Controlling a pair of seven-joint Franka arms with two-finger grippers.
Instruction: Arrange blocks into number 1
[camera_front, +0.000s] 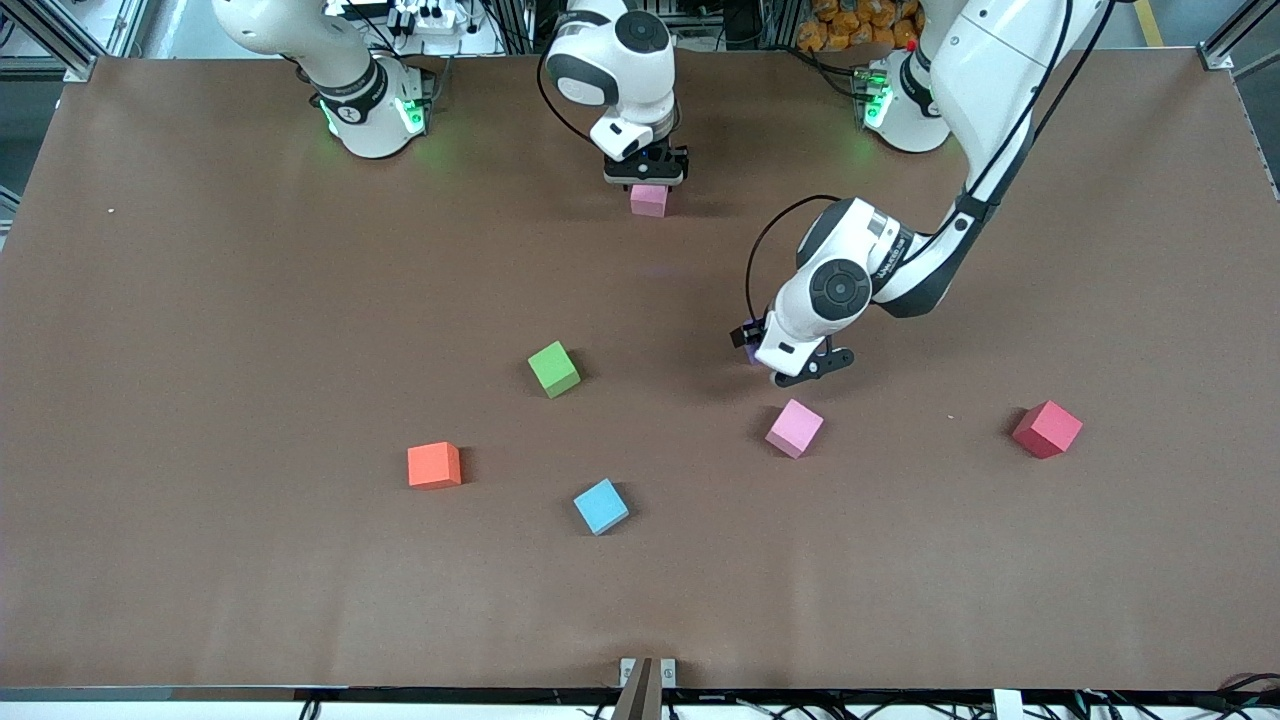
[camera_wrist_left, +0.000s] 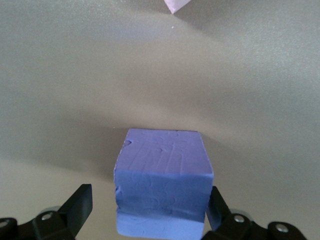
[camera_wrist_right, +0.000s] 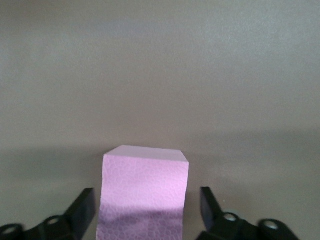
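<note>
My left gripper (camera_front: 776, 356) is low over the table's middle, open around a purple block (camera_wrist_left: 162, 175), with a clear gap at one finger. Only a sliver of that block (camera_front: 750, 352) shows in the front view. A light pink block (camera_front: 795, 428) lies just nearer the camera; its corner (camera_wrist_left: 175, 5) shows in the left wrist view. My right gripper (camera_front: 646, 184) is open astride the other light pink block (camera_wrist_right: 144, 195), which sits near the robots' edge (camera_front: 648, 200). The orange block (camera_front: 434, 465) lies toward the right arm's end. The second purple block is out of view.
A green cube (camera_front: 553, 368) sits near the table's middle and a light blue cube (camera_front: 601, 506) lies nearer the camera. A red cube (camera_front: 1047, 428) lies toward the left arm's end. The brown table (camera_front: 200, 300) stretches wide around them.
</note>
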